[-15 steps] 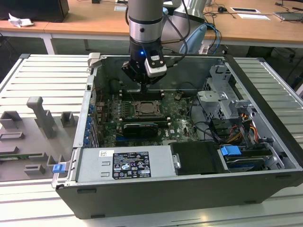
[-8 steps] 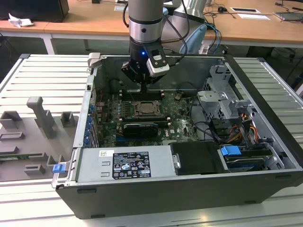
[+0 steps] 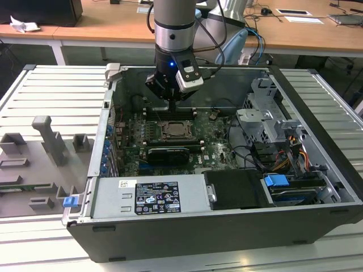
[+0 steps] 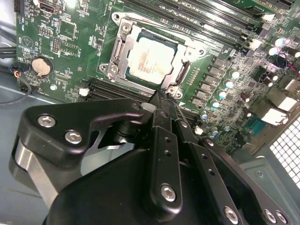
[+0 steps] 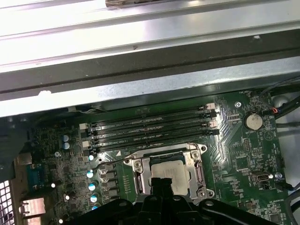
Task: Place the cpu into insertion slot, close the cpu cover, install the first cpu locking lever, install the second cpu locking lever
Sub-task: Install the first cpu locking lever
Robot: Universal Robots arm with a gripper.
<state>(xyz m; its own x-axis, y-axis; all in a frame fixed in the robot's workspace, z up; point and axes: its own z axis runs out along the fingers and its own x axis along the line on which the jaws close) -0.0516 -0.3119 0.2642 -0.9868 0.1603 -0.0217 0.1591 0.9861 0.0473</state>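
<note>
Black gripper [image 4: 164,97] closed, empty, held beside silver square-frame cpu cover [image 4: 119,52], shut over pale silvery square cpu [image 4: 151,58]; lever locking judged underway, fine alignment needed.

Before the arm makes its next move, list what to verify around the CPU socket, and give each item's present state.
1. Pale silvery-grey square cpu lying flat inside the silver-rimmed square insertion slot: ok.
2. Thin square silver metal cpu cover down flat around the chip, in both wrist views: ok.
3. Thin metal locking levers hooked in place: cannot tell.
4. Black end effector poised at the slot's edge: ok.
5. End effector touching the cover or a lever: cannot tell.
</note>
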